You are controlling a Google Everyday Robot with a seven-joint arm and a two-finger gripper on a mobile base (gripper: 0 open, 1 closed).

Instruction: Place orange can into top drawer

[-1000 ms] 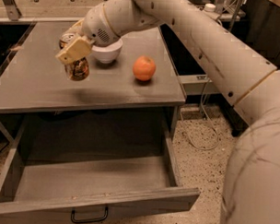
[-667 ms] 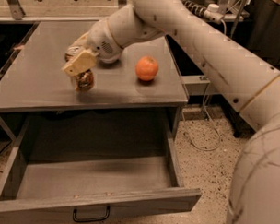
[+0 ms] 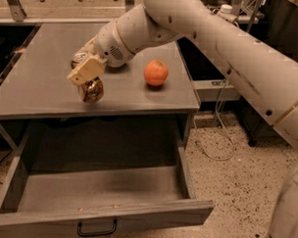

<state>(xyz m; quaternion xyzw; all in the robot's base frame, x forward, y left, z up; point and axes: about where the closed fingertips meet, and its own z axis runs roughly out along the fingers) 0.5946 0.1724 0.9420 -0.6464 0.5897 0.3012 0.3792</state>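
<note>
Although only 1 camera view is on hand, it shows the carry plainly enough. The gripper [image 3: 88,78] hangs over the front-left part of the grey tabletop [image 3: 37,87], its 2 tan fingers [image 3: 85,69] closed around the upper end of the orange can [image 3: 93,91], which tilts slightly beneath them. Compared with 1 second ago, the can has come forward and lower, from near the middle of the tabletop toward its front edge. It seems to be lifted just clear of the surface, though the dark shadow beneath makes that hard to confirm. An orange fruit [image 3: 156,72] sits apart to the right, untouched. Below, the top drawer [image 3: 101,210] stands pulled fully out. By my reading, the transfer is about halfway done: the can must pass the table edge, then descend before release.
</note>
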